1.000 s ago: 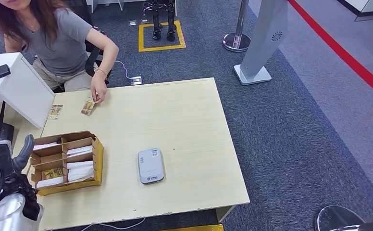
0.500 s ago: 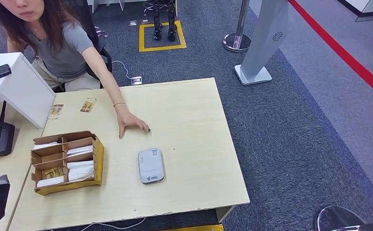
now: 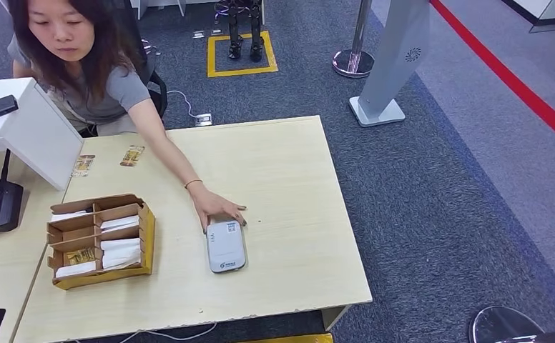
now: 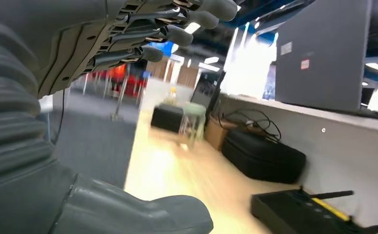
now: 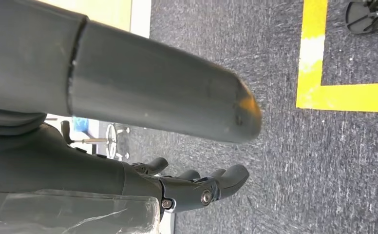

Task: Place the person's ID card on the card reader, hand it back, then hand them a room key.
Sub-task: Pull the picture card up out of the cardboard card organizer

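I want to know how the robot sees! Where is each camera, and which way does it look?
Head view: up high, looking down at the pale wooden table, the grey card reader and a person's hand touching it.
Left wrist view: behind the left hand, looking along a blurry wooden tabletop, maybe the same table.
Right wrist view: behind the right hand, looking down at grey carpet.
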Robot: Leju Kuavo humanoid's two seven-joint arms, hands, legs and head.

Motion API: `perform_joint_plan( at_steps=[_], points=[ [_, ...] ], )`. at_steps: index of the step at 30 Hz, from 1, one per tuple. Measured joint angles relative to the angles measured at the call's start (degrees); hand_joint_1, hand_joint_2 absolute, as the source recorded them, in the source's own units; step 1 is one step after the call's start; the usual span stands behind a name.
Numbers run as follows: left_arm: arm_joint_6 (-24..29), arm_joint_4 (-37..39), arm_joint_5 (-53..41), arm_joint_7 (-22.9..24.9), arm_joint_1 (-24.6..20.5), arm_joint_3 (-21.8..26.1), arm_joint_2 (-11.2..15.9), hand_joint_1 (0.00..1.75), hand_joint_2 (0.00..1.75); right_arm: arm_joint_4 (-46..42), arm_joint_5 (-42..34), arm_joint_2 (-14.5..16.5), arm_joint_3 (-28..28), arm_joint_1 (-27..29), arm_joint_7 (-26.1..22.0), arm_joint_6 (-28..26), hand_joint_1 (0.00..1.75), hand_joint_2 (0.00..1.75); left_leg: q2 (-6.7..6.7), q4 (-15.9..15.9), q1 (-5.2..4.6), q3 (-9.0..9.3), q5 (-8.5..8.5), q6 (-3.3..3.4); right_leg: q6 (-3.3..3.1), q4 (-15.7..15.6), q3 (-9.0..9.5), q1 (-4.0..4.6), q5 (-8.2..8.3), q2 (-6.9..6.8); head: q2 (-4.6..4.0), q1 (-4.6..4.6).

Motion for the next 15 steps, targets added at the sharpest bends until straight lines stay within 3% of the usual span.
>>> perform_joint_plan(
  at_steps=[3, 6, 10, 15],
  points=[
    [1.86, 2.62, -9.63, 1.75, -0.93, -0.64, -0.43, 0.00, 1.75, 0.00, 0.34, 0.03, 0.08, -0.14, -0.14, 0.11, 0.00, 1.75, -0.02, 0.00, 0.01, 0.01, 0.00, 0.00, 0.00, -0.01, -0.03, -0.01, 0.00, -0.04, 0.01, 0.01],
    [4.86, 6.10, -14.36, 6.57, -2.01, -5.23, 0.30, 0.00, 1.75, 0.01, 0.81, 0.03, 0.15, -0.24, -0.33, 0.15, 0.00, 1.75, -0.02, 0.01, 0.01, 0.02, 0.02, 0.02, -0.01, 0.00, 0.01, -0.01, 0.02, -0.04, 0.02, 0.01],
    [6.62, 9.68, -16.26, 10.78, -3.09, -12.10, 1.76, 0.00, 1.75, 0.03, 1.17, 0.02, 0.18, -0.41, -0.37, 0.18, 0.00, 1.75, 0.00, 0.01, 0.01, 0.03, 0.03, 0.02, -0.02, 0.01, 0.04, -0.01, 0.04, -0.02, 0.01, 0.01],
    [6.97, 11.79, -17.09, 12.74, -3.44, -16.75, 3.44, 0.00, 1.75, 0.08, 1.33, 0.01, 0.18, -0.41, -0.29, 0.17, 0.00, 1.75, 0.00, 0.02, 0.00, 0.03, 0.02, 0.02, -0.02, 0.00, 0.00, -0.01, 0.03, 0.01, 0.00, 0.00]
  ],
)
